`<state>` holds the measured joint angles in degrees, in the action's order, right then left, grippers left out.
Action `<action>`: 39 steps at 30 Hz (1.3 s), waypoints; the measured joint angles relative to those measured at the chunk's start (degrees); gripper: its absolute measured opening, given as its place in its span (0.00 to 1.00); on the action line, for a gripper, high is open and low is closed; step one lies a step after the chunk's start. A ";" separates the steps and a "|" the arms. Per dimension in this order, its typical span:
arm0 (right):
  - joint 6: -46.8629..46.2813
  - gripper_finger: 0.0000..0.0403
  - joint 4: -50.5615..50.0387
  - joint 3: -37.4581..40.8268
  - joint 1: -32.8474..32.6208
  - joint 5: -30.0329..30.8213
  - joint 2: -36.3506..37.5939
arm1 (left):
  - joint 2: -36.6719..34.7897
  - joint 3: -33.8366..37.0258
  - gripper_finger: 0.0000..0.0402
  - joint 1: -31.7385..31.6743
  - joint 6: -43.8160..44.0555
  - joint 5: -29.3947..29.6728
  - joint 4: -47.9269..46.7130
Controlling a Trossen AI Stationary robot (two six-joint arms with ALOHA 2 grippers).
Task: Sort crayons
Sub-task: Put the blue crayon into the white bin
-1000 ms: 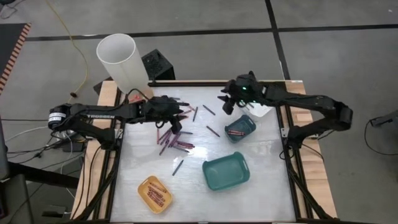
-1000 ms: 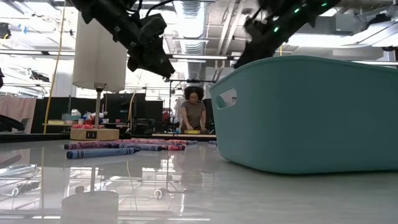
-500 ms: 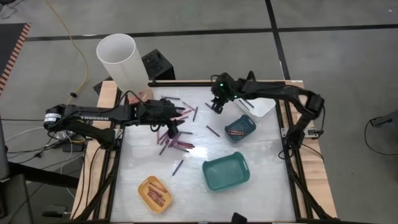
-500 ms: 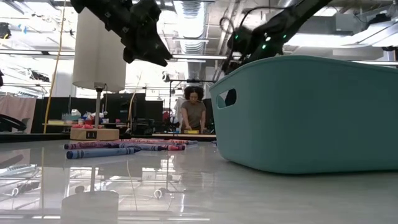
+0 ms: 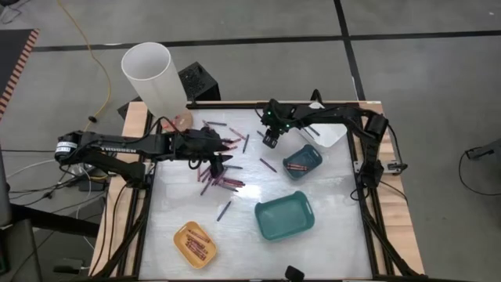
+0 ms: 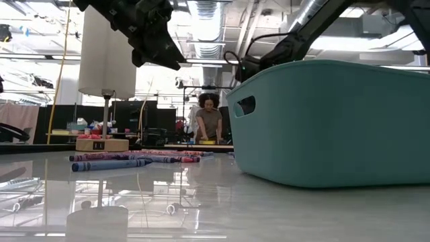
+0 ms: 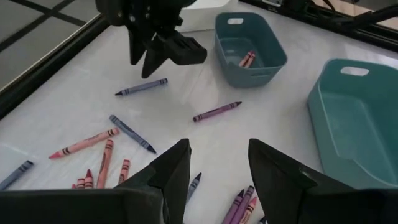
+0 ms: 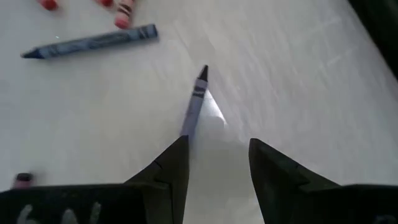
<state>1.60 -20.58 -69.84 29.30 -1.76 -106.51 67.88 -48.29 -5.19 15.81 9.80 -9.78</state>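
Red, pink, purple and blue-grey crayons lie scattered flat on the white tabletop, left of centre. My right gripper hangs open, pointing steeply down, just over a blue-grey crayon at the pile's far right. That crayon's near end runs toward one fingertip, and I cannot tell whether they touch. My left gripper hovers open over the pile with nothing between its fingers. My right gripper also shows in the left wrist view, above a blue-grey crayon.
A small teal tray holds red crayons. A larger teal tray sits at the near right and a yellow tray with crayons at the near left. A white tray is at the far right, a white cylinder beyond the far left corner. A person stands in the room behind.
My right gripper has come down and toward the table's left, from over the small teal tray to the crayons at the pile's far right, tipping more steeply downward. My left gripper has moved a little toward the near edge and risen slightly.
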 joint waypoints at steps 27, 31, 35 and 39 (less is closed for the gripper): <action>-2.04 0.39 3.01 -0.17 -3.71 1.84 -4.90 | 0.02 0.07 0.38 0.07 0.09 3.47 -2.43; -4.16 0.33 2.23 -0.17 -3.76 1.89 -4.87 | 0.02 0.07 0.38 0.48 1.30 6.24 -2.56; -5.27 0.20 1.73 -0.17 -3.67 1.99 -4.89 | -0.49 0.09 0.38 0.99 1.14 7.93 -2.52; -6.10 0.05 1.74 -0.13 -3.65 1.97 -4.95 | -1.23 0.69 0.38 1.11 1.42 7.45 -1.93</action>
<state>-4.49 -18.84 -69.97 25.65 0.21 -111.46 66.65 -47.61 -4.08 17.24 17.25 -11.71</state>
